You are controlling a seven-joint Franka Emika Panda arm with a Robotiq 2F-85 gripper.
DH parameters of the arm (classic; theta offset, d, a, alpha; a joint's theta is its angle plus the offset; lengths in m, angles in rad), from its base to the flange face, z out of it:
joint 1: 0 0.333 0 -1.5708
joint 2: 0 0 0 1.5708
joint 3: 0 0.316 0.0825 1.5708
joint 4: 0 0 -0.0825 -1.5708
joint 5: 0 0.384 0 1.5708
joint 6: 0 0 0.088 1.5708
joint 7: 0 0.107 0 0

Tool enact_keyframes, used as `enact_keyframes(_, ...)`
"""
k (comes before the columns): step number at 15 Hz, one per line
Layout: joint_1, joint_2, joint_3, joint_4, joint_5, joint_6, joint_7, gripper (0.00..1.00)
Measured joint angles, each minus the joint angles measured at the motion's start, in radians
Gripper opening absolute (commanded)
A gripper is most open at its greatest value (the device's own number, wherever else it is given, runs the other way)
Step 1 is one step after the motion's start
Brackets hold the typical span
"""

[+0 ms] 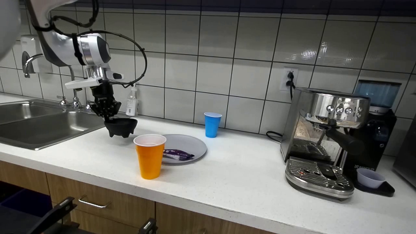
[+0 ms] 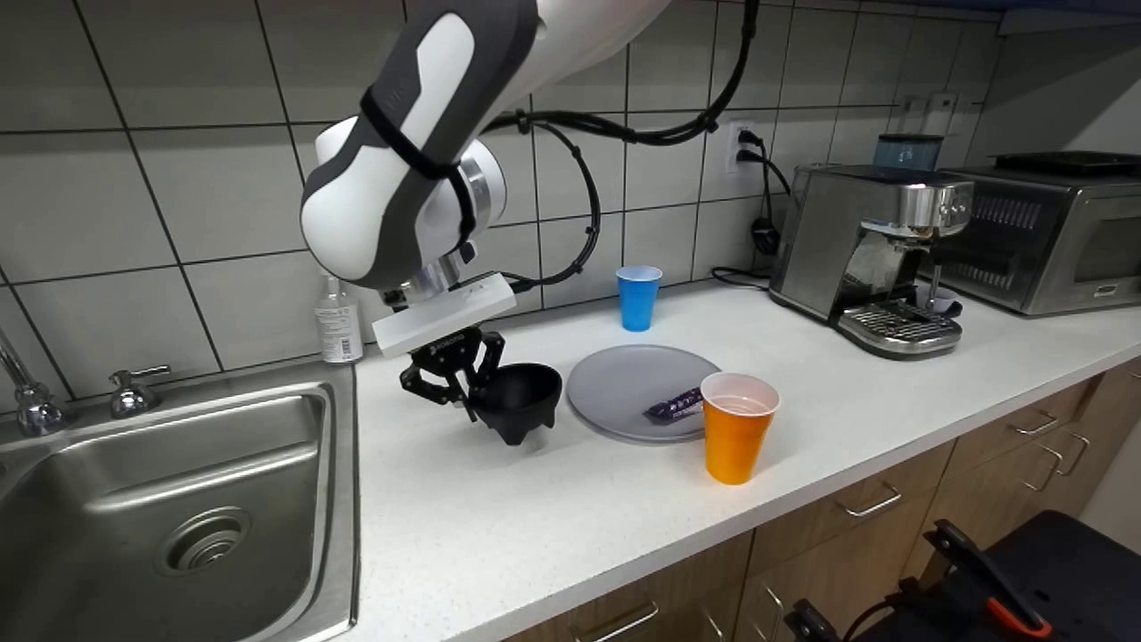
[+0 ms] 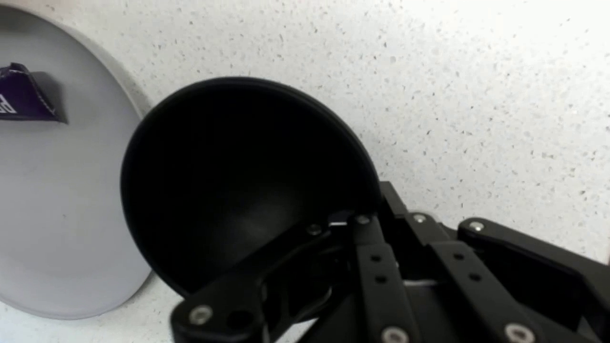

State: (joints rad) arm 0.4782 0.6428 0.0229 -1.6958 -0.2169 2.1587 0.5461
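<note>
My gripper [image 1: 108, 117] is shut on the rim of a black bowl with short feet [image 1: 121, 128]. In an exterior view one finger of the gripper [image 2: 472, 397] is inside the bowl [image 2: 519, 397] and one outside. The bowl is nearly upright and appears a little above the white counter. In the wrist view the gripper [image 3: 381, 205] pinches the right edge of the bowl [image 3: 238, 171]; its inside is dark and nothing shows in it. A grey plate [image 2: 615, 379] lies beside the bowl, with a purple packet [image 2: 675, 406] on it.
An orange cup [image 2: 736, 441] stands at the plate's front edge. A blue cup [image 1: 212, 126] stands near the tiled wall. A sink [image 2: 339, 499] and a bottle [image 2: 339, 325] are on the bowl's other side. A coffee machine [image 1: 325, 107] stands farther along the counter.
</note>
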Motion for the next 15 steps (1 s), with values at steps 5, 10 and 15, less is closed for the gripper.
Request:
enact_keyframes(5,0.001,0.018,0.001,0.016,0.001,-0.029,0.000,0.02)
enact_keyframes(10,0.001,0.035,0.007,0.036,0.008,-0.066,0.000,0.02)
enact_keyframes(15,-0.001,0.056,0.010,0.061,0.030,-0.104,-0.001,0.02)
